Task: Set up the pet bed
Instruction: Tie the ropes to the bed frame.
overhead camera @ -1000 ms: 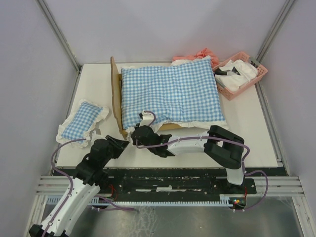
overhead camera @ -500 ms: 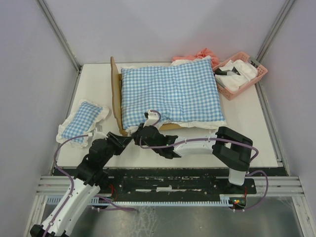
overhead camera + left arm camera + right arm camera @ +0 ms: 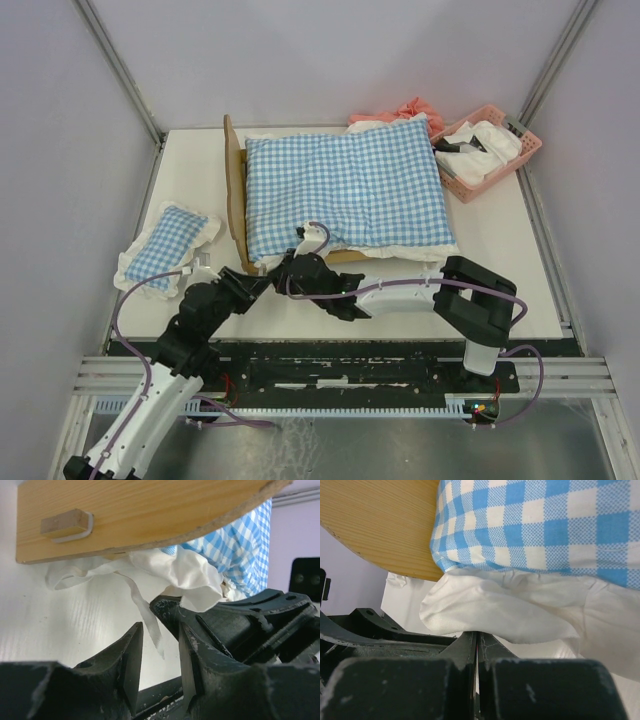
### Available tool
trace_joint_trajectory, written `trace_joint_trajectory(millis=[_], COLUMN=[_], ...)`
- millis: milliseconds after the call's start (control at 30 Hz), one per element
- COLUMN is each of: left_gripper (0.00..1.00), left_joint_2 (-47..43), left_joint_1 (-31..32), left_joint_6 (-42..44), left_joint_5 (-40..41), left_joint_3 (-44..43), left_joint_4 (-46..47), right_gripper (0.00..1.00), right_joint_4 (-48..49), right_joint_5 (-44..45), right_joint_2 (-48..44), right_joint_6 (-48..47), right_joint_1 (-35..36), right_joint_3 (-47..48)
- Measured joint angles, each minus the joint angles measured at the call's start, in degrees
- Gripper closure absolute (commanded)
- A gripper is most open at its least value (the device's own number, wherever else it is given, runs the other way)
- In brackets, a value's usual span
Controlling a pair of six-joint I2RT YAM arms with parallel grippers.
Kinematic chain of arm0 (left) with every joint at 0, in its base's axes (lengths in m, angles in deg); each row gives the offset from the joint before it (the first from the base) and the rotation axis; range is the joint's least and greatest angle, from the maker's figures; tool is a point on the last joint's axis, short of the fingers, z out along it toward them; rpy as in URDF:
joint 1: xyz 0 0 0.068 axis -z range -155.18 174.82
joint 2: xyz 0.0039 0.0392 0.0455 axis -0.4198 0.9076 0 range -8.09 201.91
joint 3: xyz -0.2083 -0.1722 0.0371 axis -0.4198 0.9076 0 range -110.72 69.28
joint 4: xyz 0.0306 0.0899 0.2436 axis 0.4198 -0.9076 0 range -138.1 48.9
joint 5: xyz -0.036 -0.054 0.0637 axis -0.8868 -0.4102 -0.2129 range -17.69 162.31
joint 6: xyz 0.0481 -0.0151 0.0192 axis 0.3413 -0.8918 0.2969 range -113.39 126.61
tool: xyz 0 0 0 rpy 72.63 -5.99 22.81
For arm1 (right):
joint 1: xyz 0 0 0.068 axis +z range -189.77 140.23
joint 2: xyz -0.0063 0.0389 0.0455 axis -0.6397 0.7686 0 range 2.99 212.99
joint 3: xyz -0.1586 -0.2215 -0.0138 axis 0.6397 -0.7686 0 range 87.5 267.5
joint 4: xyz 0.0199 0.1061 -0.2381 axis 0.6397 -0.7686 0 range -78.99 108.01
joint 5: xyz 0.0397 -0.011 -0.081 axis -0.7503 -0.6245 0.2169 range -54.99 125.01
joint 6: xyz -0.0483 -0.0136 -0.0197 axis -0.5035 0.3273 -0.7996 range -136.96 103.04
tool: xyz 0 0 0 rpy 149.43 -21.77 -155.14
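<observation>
The pet bed's light-wood headboard (image 3: 236,200) stands on edge at the left of the frame, with the blue-and-white checked cushion (image 3: 345,190) lying over the base, which is hidden. My right gripper (image 3: 284,268) is at the cushion's near-left corner. In the right wrist view its jaws (image 3: 477,636) are pressed shut with the white frill (image 3: 500,615) bunched at their tips. My left gripper (image 3: 256,284) is beside it, open. In the left wrist view (image 3: 160,630) a white tie strip (image 3: 149,622) hangs between its fingers, below the headboard (image 3: 140,515).
A small checked pillow (image 3: 166,243) lies on the table left of the bed. A pink basket (image 3: 490,150) holding white and dark items stands at the back right, with pink cloth (image 3: 408,110) behind the cushion. The right arm's body (image 3: 250,625) is close beside my left gripper.
My left gripper has risen a little at the bed's near-left corner. My right gripper has shifted a little right and stays at the cushion's frill. The cushion has not moved.
</observation>
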Motion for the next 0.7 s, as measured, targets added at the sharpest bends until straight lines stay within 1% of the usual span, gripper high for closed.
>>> trace_joint_trajectory(millis=[200,367,533,600,700], left_gripper=[0.58,0.58,0.59,0.6,0.63], left_joint_2=[-3.39,-5.84,-6.69,-6.69,-6.1], left_joint_1=[0.02,0.0,0.0,0.0,0.0], left_joint_6=[0.0,0.0,-0.02,-0.13,-0.22], left_joint_5=[-2.29,-2.43,-2.36,-1.31,1.16], left_joint_3=[0.0,0.13,0.66,0.63,0.63], left_joint_4=[-0.28,-0.11,-0.48,-1.38,-4.13], right_gripper=[0.98,0.98,0.98,0.98,0.89], right_joint_4=[1.79,2.86,2.93,2.71,0.92], right_joint_5=[-1.9,-3.15,-3.3,-3.23,-2.16], right_joint_2=[-1.36,-1.9,-1.9,-1.9,-1.9], right_joint_6=[3.45,5.64,6.73,5.38,1.09], right_joint_1=[-0.22,-0.39,-0.44,-0.44,-0.42], right_joint_3=[-1.66,-1.73,-2.19,-2.23,-2.08])
